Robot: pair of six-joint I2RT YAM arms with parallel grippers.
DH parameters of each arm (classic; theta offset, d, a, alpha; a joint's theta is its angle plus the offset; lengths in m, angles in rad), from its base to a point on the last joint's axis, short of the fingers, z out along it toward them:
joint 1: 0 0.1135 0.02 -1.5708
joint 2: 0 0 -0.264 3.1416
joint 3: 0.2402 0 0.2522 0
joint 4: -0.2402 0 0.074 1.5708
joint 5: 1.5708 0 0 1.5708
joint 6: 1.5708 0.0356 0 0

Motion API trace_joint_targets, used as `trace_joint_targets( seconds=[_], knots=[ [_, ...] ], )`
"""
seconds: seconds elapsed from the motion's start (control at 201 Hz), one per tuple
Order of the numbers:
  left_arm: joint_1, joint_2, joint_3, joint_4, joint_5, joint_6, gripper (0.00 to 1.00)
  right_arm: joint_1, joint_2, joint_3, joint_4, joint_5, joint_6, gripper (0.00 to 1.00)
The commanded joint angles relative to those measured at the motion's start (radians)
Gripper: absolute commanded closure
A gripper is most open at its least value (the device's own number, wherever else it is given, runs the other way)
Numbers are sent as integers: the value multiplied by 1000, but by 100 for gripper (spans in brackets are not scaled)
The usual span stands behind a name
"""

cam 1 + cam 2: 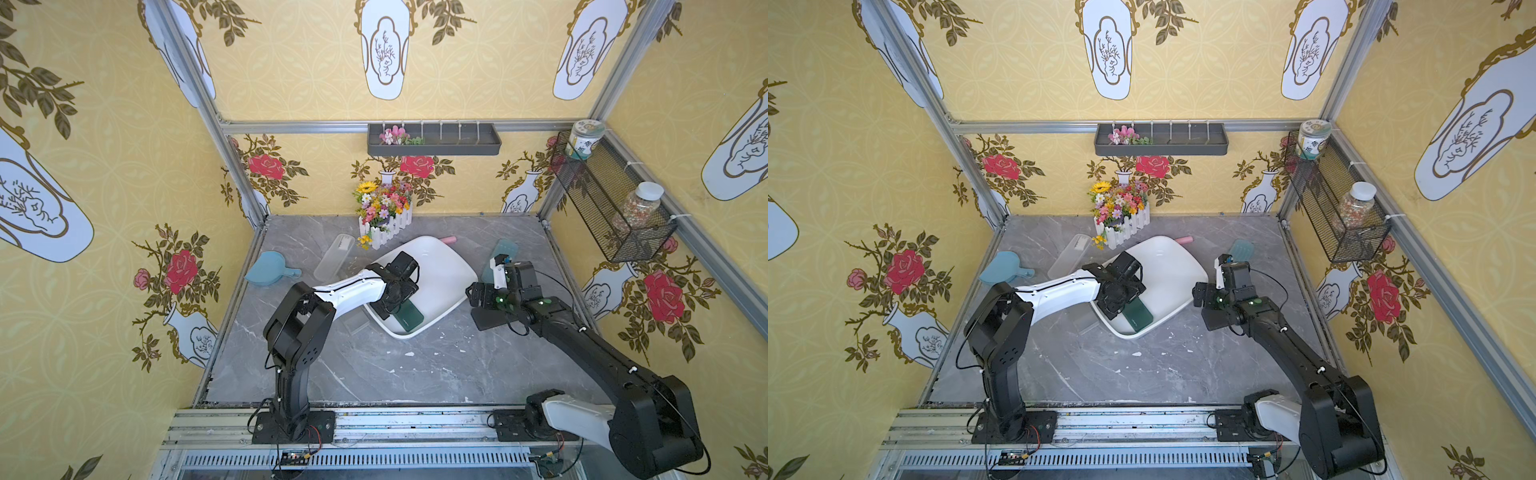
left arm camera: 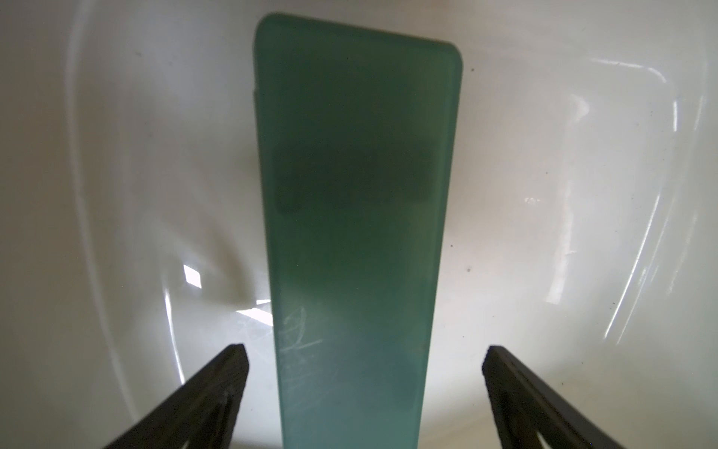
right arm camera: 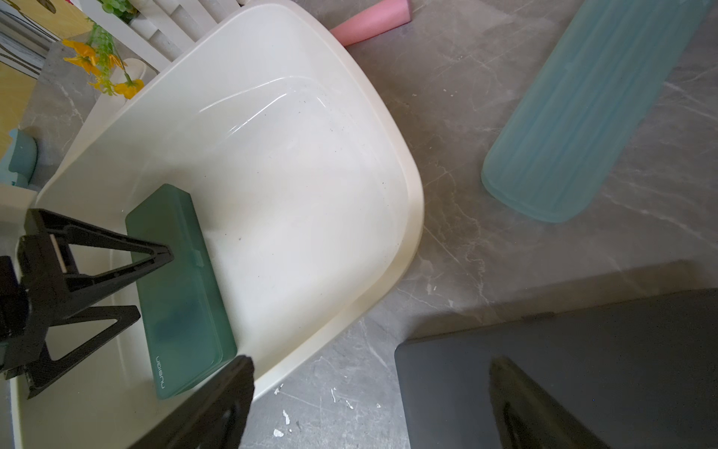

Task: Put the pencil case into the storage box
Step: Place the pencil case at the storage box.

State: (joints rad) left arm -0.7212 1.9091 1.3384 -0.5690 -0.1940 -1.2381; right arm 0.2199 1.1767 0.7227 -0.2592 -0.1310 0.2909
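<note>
The green pencil case (image 1: 409, 318) (image 1: 1138, 318) lies flat inside the white storage box (image 1: 440, 270) (image 1: 1167, 266), near its front left corner. My left gripper (image 2: 363, 353) hangs over the case's far half, open. Both fingers stand clear of the case's (image 2: 357, 194) long sides, with white box floor (image 2: 544, 194) showing in the gaps. The right wrist view shows the case (image 3: 182, 291) resting on the box floor (image 3: 291, 175) under the left fingers (image 3: 155, 252). My right gripper (image 3: 371, 365) (image 1: 476, 296) is open and empty over the table, just right of the box.
A dark grey flat case (image 3: 563, 369) lies under my right gripper. A light blue case (image 1: 500, 259), a pink one (image 1: 446, 240) behind the box, and a clear case (image 1: 334, 257) lie on the table. A blue scoop (image 1: 268, 269) and a flower fence (image 1: 384, 216) stand further back.
</note>
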Motion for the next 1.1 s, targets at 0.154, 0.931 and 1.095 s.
trace_joint_targets(
  seconds=[0.154, 0.931, 1.095],
  knots=[
    [-1, -31, 8, -12, -28, 21, 0, 0, -12, 2, 6, 7, 7, 3],
    [147, -553, -346, 414, 68, 752, 0, -44, 175, 160, -207, 444, 363, 3],
    [147, -516, -281, 299, 32, 882, 0, -37, 275, 269, -432, 529, 638, 3]
  ],
)
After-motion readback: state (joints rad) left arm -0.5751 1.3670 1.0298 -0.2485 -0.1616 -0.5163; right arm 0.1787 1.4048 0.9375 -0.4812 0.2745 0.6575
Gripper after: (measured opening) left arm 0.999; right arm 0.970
